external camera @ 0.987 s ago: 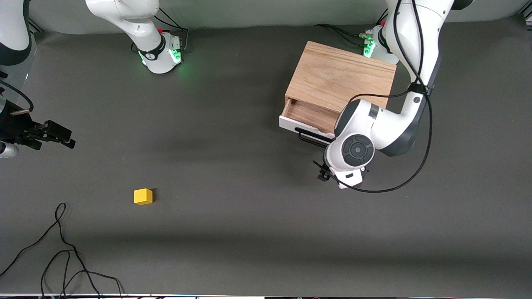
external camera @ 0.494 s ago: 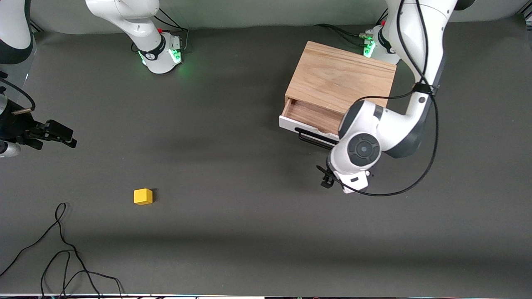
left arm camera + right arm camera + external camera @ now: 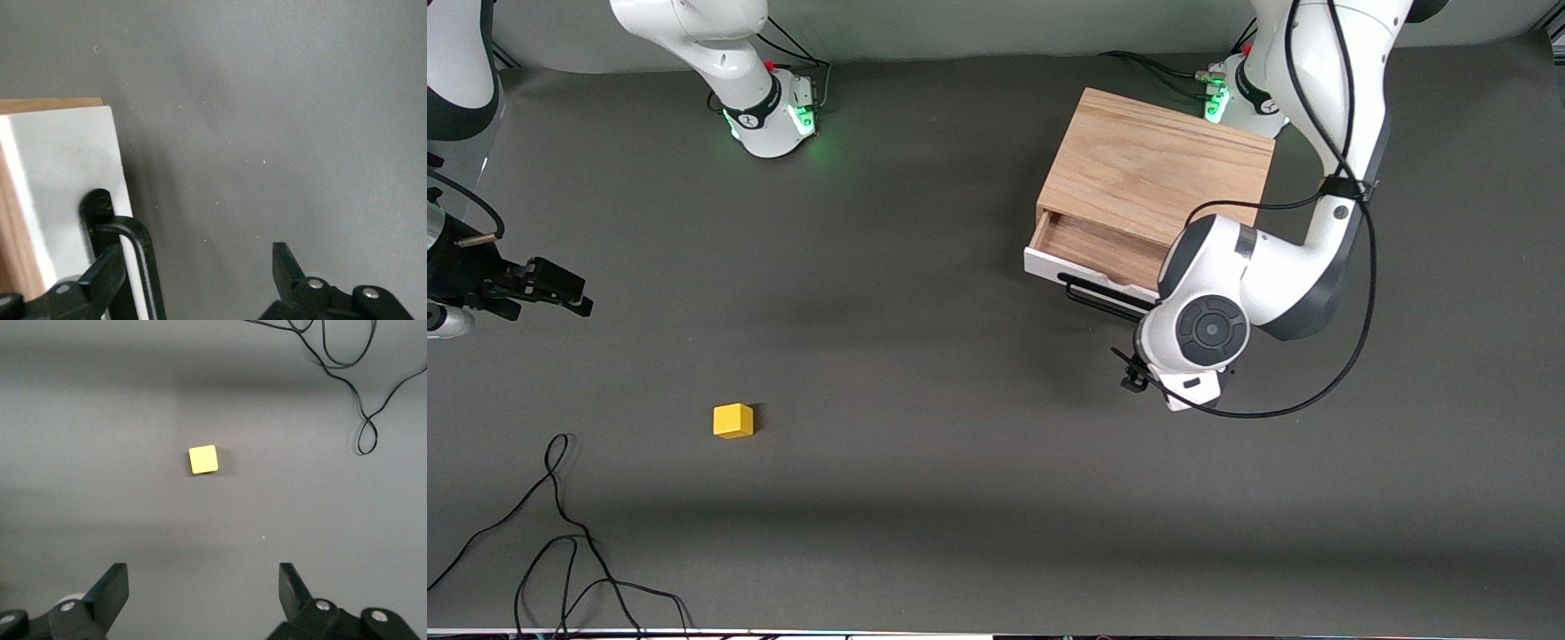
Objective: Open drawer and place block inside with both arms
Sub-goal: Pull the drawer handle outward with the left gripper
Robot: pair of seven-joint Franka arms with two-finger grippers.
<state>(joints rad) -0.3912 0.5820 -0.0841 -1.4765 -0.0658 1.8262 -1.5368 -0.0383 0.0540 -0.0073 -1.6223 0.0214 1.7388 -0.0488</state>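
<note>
The white-fronted wooden drawer stands partly open, so my left claw hangs spread just beside its black wire handle, gripping nothing. My right claw hovers spread over the small yellow cube block on the grey tabletop, lined up to fetch it.

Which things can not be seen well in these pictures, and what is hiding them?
- Drawer: in the front view the left arm covers one end of it, so its whole inside does not show.
- Handle: the same arm covers one end in the front view; the left wrist view cuts it at the edge.
- Left end effector: mostly under its wrist in the front view.
- Right end effector: cut by the edge in both views.
- Block: its underside is hidden.
</note>
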